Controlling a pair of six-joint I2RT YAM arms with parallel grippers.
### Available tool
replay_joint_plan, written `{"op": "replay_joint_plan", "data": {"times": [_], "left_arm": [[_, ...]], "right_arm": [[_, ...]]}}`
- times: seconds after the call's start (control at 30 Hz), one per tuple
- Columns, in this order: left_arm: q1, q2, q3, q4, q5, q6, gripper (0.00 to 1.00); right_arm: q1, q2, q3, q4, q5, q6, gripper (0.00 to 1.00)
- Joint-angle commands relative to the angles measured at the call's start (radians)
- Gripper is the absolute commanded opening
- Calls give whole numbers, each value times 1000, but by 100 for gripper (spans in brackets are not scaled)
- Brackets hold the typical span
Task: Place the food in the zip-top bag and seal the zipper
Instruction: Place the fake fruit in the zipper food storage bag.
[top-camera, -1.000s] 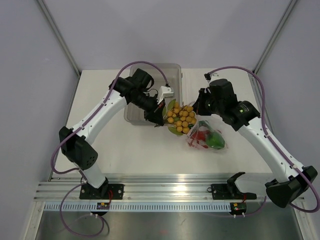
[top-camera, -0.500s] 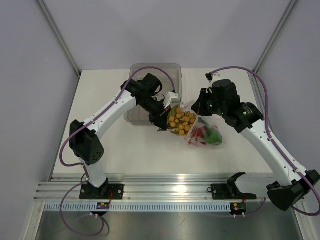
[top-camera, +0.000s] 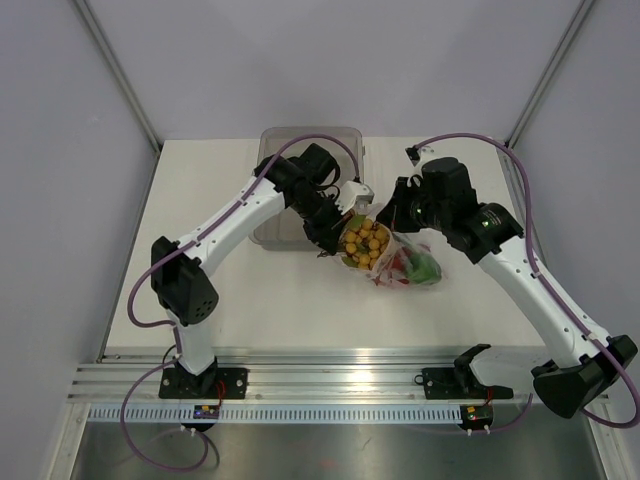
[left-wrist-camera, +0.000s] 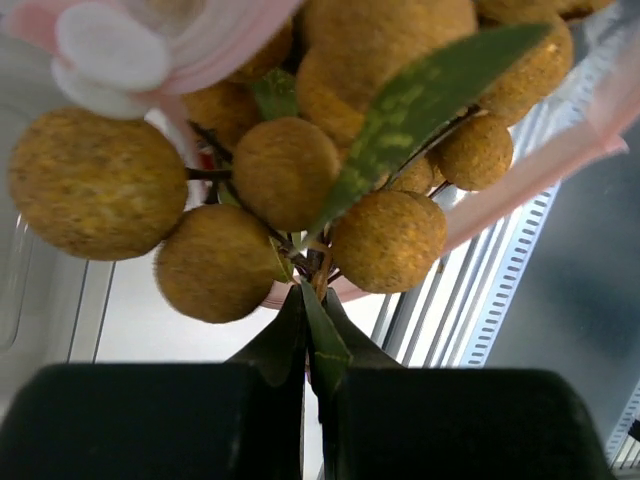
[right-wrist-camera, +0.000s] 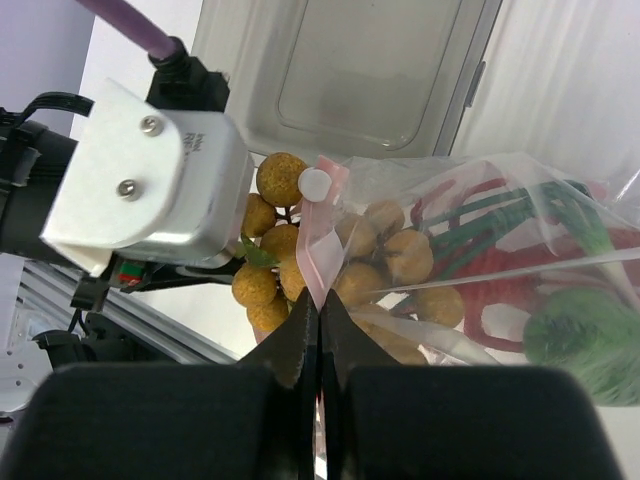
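Observation:
My left gripper (left-wrist-camera: 312, 300) is shut on the stem and leaf of the cluster of yellow-tan balls (left-wrist-camera: 290, 170), which hangs at the mouth of the zip-top bag (top-camera: 410, 268). Part of the cluster (right-wrist-camera: 270, 280) sits outside the pink zipper (right-wrist-camera: 322, 240) and part shows behind the plastic. My right gripper (right-wrist-camera: 320, 305) is shut on that zipper strip, holding the bag's mouth up. Inside the bag lie the red lobster (right-wrist-camera: 480, 300), the green pepper (right-wrist-camera: 585, 345) and the thin green stalks (right-wrist-camera: 510, 215). From above, the left gripper (top-camera: 333, 240) and right gripper (top-camera: 395, 218) flank the cluster (top-camera: 365, 243).
The rigid clear grey tray (top-camera: 275, 215) stands behind the left arm, at the back of the white table (top-camera: 250, 300). A metal rail (top-camera: 330, 385) runs along the near edge with both arm bases.
The left arm has sunk slightly with the cluster at the bag's mouth. The right gripper has kept hold of the bag, which has bunched up slightly.

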Motion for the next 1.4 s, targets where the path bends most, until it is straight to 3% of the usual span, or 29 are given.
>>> {"op": "replay_joint_plan", "data": {"times": [0.0,0.23,0.43,0.67,0.83,1.1,1.37], "left_arm": [[-12,2,27,39,-139,-63,0],[-27,-9,56,31,-216,-81,0],[-44,-57,50,39,-121,-32,0],[-44,-228,-164,197,-118,-9,0],[-44,-377,-335,360,-6,17,0],[-50,-265,-231,206,97,65,0],[-69,-325,-280,252,151,68,0]], "right_arm": [[0,-19,41,84,-34,23,0],[0,-4,66,81,-41,26,0],[1,25,61,98,-55,52,0],[1,45,49,72,29,86,0],[3,61,51,73,48,107,0],[1,65,60,107,8,118,0],[1,79,54,109,2,120,0]]}}
